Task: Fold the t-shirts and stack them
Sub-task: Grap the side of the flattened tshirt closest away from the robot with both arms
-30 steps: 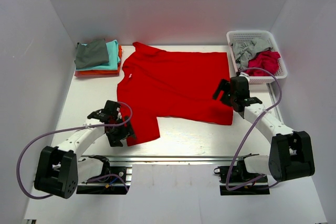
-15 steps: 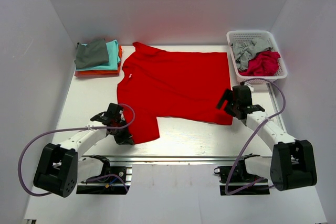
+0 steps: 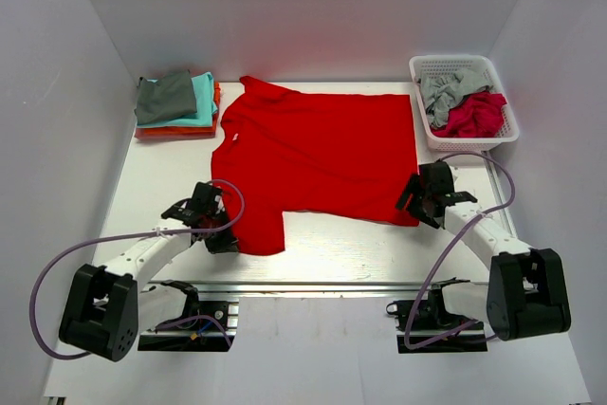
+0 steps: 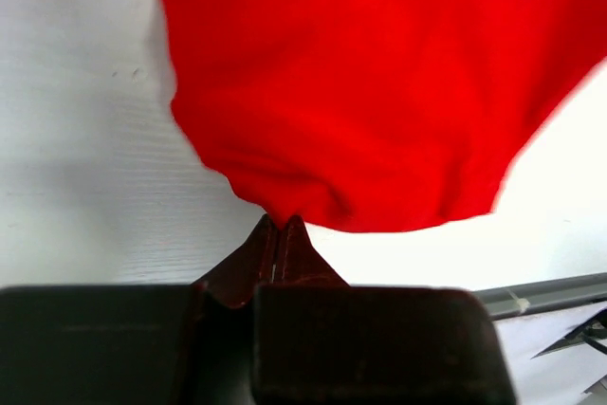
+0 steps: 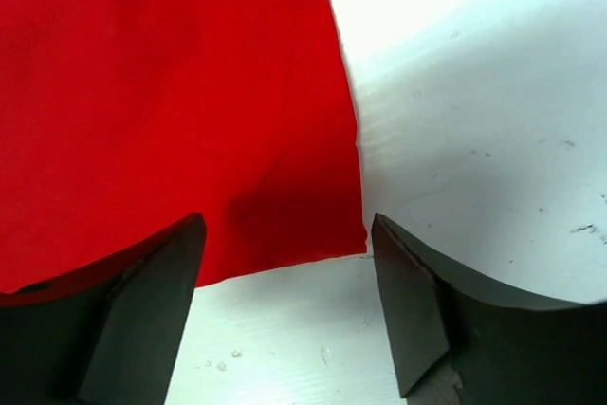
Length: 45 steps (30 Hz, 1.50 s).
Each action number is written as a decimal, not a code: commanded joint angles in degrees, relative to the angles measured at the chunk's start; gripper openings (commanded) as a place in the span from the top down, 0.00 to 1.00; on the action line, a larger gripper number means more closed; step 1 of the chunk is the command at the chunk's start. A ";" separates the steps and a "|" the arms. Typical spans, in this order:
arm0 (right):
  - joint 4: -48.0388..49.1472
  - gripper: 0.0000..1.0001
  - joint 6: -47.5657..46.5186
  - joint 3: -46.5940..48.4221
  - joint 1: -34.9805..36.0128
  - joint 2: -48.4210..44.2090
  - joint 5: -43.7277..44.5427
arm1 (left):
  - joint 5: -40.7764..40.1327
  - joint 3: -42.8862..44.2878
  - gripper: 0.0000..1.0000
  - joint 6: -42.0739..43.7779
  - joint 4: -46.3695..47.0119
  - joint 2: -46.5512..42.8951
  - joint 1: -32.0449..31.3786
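Observation:
A bright red t-shirt (image 3: 322, 154) lies spread flat on the white table (image 3: 341, 248), neck to the left and hem to the right. My left gripper (image 3: 224, 232) is shut on the near edge of its near sleeve. In the left wrist view the tips (image 4: 282, 226) pinch the red cloth (image 4: 360, 92). My right gripper (image 3: 417, 198) is low over the shirt's near right hem corner. It stands open (image 5: 286, 228), one finger over the red cloth (image 5: 190, 92) and the other over bare table.
A stack of folded t-shirts (image 3: 176, 106), grey on teal on orange, sits at the far left. A white basket (image 3: 453, 60) at the far right holds a grey shirt (image 3: 444, 88) and a crimson one (image 3: 476, 116). White walls enclose the table.
My left gripper has shut on the sleeve edge and pulled it slightly inward. My right gripper came down and nearer, to the hem corner, its jaws a little narrower.

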 commanded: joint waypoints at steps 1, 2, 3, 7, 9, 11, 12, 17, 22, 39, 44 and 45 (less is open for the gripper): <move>-0.77 0.25 2.01 -0.82 -0.44 1.69 -0.52 | -0.70 3.28 1.00 1.29 0.35 -3.18 -0.13; -0.68 0.27 2.10 -0.82 -0.35 2.39 -0.60 | -0.69 3.28 1.00 1.29 -0.34 -3.18 -0.13; -0.68 0.28 2.27 -0.91 -0.44 3.01 -0.43 | -0.69 3.89 1.00 1.29 -1.13 -3.18 -0.13; -0.68 0.44 2.98 -1.87 -0.35 4.95 0.27 | 0.18 4.42 1.00 1.29 -4.64 -3.71 -0.13; -1.55 0.44 4.20 -2.75 -0.26 5.65 1.76 | 0.72 4.42 1.00 0.59 -6.14 -4.41 -0.13; -1.64 0.48 5.08 -4.25 -0.44 5.47 3.60 | 1.24 3.90 1.00 0.07 -7.29 -5.12 -0.13; -1.65 0.53 5.43 -4.51 -0.35 5.39 3.87 | 2.29 3.90 1.00 0.06 -7.99 -5.12 -0.13; -4.62 1.00 5.44 -4.95 -0.35 3.02 2.82 | 4.14 6.97 1.00 0.58 -16.33 -5.12 -0.13; -15.26 1.00 4.91 -4.69 -0.44 -4.89 2.12 | 7.48 10.22 1.00 0.59 -24.24 -10.91 -0.13; -13.87 1.00 0.25 6.29 -0.35 -3.15 -2.37 | 13.72 17.96 1.00 6.21 10.07 -4.42 -0.13; -13.51 1.00 -1.41 13.15 -0.44 2.55 -0.70 | 5.30 24.71 1.00 5.69 13.19 3.13 1.19; -13.69 1.00 -1.42 13.68 -0.35 3.27 -0.43 | 3.63 25.77 1.00 5.69 15.01 5.75 1.19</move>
